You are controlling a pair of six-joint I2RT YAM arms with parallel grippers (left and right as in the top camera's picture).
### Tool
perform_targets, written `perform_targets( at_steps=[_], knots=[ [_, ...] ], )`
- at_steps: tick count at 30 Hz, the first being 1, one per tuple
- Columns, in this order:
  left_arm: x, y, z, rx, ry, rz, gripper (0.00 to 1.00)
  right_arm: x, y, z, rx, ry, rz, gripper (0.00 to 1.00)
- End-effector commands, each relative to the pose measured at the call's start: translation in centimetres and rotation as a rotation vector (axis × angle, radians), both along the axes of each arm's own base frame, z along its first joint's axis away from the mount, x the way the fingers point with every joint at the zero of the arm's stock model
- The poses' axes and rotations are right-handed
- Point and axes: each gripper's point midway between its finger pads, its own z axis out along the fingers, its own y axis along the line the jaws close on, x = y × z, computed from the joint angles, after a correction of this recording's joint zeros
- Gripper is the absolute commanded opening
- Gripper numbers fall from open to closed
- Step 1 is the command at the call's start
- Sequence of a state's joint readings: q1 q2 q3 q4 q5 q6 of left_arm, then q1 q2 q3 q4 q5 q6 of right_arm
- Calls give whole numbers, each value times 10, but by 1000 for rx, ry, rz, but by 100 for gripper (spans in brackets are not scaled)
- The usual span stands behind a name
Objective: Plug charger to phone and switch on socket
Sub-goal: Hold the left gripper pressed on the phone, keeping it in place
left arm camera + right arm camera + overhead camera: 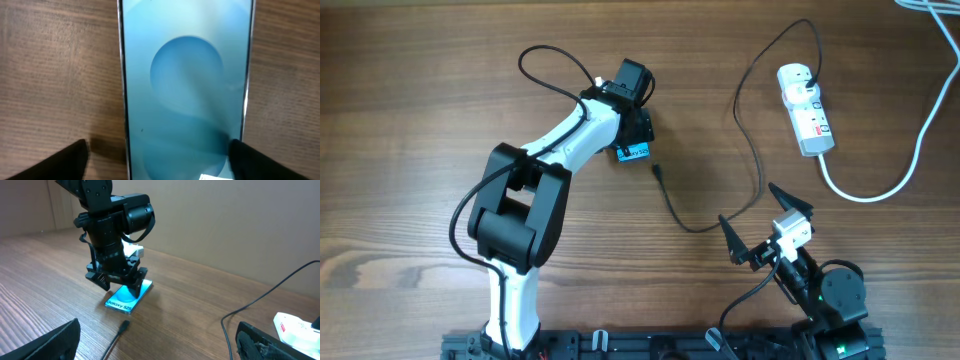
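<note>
The phone lies flat on the table, its teal screen lit; in the right wrist view its near end reads "Galaxy S25". My left gripper is over it, open, one finger on each side of the phone; the right finger touches its edge and the left finger stands apart. The charger's black plug tip lies on the wood just off the phone's near end, also in the right wrist view. Its cable runs to the white socket. My right gripper is open and empty above the cable.
A thick white cord curves from the socket off the table's right edge. The charger's thin cable loops between the two arms. The socket's end shows at the right wrist view's right edge.
</note>
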State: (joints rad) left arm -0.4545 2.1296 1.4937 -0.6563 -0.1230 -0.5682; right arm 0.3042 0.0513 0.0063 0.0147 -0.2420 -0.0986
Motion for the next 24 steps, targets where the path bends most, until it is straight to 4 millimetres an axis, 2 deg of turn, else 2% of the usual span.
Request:
perform_targets(
  at_steps=[1, 4, 6, 10, 18, 22, 24],
  knots=[
    [-3, 2, -20, 23, 15, -7, 96, 1, -1, 0, -5, -7, -7, 100],
    [7, -3, -17, 3, -26, -6, 94, 1, -1, 0, -5, -6, -7, 100],
    [6, -4, -19, 3, -25, -9, 91, 1, -1, 0, -5, -6, -7, 100],
    [-8, -1, -33, 35, 38, -19, 92, 1, -1, 0, -5, -6, -7, 100],
    [-43, 17, -38, 111, 188, -26, 95, 1, -1, 0, -5, -6, -7, 100],
    [-35, 14, -38, 113, 159, -98, 100, 1, -1, 0, -5, -6, -7, 100],
    [-20, 16, -35, 122, 99, -109, 100, 1, -1, 0, -5, -6, -7, 100]
  ],
)
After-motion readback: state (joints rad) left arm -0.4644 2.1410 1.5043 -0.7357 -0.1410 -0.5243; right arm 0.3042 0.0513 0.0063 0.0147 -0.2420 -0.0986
